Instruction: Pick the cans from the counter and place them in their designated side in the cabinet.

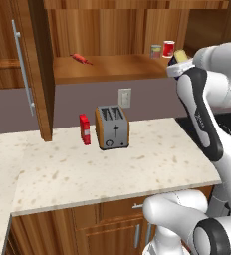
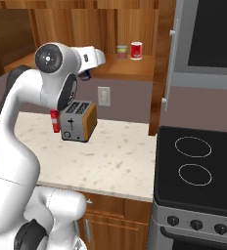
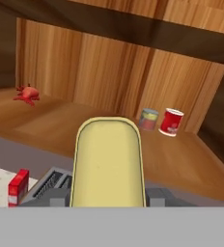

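- The gripper (image 1: 179, 63) is raised in front of the open cabinet (image 1: 107, 69), level with its shelf edge.
- Its jaws are closed on a can (image 3: 108, 161) — the squat one with the yellow top, which stands large in the hand view between the fingers.
- In the left base view, the yellow top (image 1: 180, 56) shows just at the wrist; the dark body of the can (image 2: 85, 74) peeks out below the hand in the right base view.
- The second can (image 1: 156, 51), grey-green on top, stands on the shelf toward its right end.
- A red can (image 1: 169, 49) stands just beside that can, on its right.
- A small red object (image 1: 81, 59) lies on the left part of the shelf, well apart from the two cans.
- On the counter (image 1: 137, 169) stand a toaster (image 1: 112, 127) and, just left of it, an upright red carton (image 1: 85, 129).
- The cabinet door (image 1: 18, 64) hangs open at the left — its long metal handle faces the room.
- A black stovetop (image 2: 198, 166) adjoins the counter on the right.
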